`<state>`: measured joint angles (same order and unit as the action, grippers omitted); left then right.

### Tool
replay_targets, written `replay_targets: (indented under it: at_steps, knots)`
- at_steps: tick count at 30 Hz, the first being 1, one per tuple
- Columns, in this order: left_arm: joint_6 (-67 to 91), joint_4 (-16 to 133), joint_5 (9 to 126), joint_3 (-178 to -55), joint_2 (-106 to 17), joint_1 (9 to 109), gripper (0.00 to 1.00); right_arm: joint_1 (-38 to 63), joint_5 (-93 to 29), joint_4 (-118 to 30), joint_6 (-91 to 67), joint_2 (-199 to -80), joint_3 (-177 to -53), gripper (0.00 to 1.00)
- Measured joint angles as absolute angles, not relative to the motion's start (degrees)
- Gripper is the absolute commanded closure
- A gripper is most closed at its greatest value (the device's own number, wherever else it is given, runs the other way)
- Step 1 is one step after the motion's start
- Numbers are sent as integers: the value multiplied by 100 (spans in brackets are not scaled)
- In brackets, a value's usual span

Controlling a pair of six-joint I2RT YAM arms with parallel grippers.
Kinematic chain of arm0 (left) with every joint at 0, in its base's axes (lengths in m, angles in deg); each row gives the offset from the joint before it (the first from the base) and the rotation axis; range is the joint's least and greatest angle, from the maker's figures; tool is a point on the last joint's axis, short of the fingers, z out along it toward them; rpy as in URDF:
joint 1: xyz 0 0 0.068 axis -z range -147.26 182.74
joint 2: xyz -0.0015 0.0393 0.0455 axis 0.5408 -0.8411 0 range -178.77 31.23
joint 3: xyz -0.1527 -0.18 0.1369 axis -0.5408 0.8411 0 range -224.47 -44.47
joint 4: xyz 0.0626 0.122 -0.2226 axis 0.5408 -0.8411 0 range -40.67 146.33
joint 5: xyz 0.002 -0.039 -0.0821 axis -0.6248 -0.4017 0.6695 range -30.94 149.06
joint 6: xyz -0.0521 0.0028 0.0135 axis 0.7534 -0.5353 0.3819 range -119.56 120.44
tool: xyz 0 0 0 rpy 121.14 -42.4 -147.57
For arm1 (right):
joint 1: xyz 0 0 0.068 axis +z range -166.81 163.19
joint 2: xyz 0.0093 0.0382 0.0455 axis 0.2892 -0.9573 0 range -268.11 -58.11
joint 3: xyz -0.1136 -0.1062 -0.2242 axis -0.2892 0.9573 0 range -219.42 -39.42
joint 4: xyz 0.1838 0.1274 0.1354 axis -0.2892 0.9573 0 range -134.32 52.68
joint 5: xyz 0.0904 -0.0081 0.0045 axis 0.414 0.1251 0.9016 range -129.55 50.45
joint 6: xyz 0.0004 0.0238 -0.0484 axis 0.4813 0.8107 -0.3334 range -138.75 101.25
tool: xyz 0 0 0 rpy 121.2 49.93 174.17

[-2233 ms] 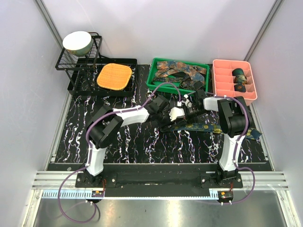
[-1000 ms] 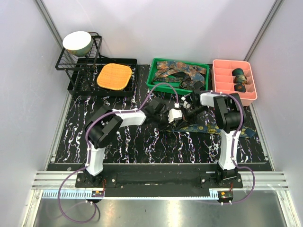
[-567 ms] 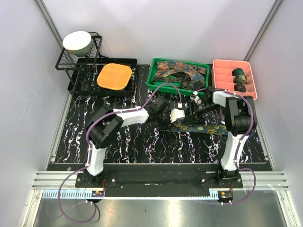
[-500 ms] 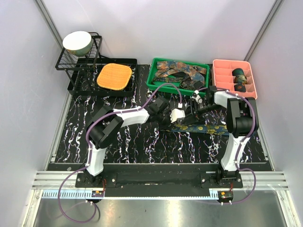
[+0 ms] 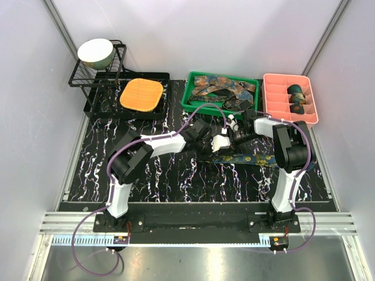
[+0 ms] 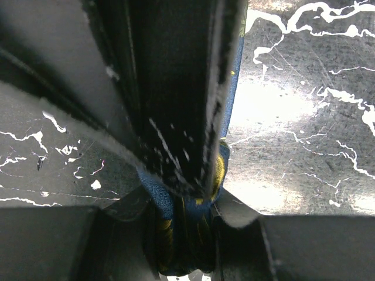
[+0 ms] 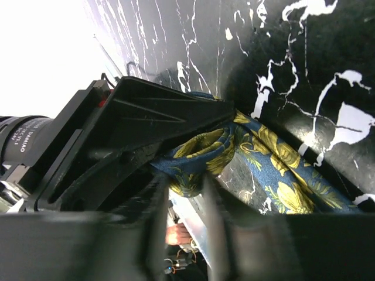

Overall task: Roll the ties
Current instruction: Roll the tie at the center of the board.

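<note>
Starting at the far edge of the table (image 5: 176, 175), a green bin (image 5: 186, 96) is seen filled with loose ties (image 5: 225, 88), tangled, in brown, teal and dark tones. Just beside it a pink tray (image 5: 275, 93), divided into compartments, holds two rolled ties (image 5: 297, 92) in its right-hand column. A bowl (image 5: 95, 51) is carried on a wire rack (image 5: 79, 79), and an orange pad (image 5: 141, 95) lies on a black tray (image 5: 166, 82).

A blue tie (image 5: 258, 158) with gold paisley is laid flat on the table. Its coiled end is pinched between the narrowly set fingers of the left gripper (image 6: 184, 205). The right gripper (image 7: 186, 193) is set against the same coil with its jaws partly apart. Whether it presses the fabric cannot be told.

"DAMIAO" can be read on a motor housing (image 7: 26, 140) in the right wrist view.
</note>
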<state>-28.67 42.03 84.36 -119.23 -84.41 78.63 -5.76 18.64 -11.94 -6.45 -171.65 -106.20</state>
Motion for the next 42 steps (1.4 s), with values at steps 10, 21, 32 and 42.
replay_targets:
  at_steps: [10, 21, 32, 42]
  knots:
    - [-2956, 4205, 8451, -11945, -8456, 7852, 49, -565, 1438, -1209, -652, -17320, -10596, 100]
    - [-2766, 4832, 9072, -11541, -8357, 7579, 11, -535, 1062, -536, -720, -17733, -10963, 100]
    - [-2303, 6544, 9769, -10096, -7787, 7067, 7, -511, 942, -461, -857, -17744, -10996, 100]
    - [-2576, 6622, 9208, -10603, -8183, 7710, 47, -511, 970, -400, -879, -17775, -11036, 100]
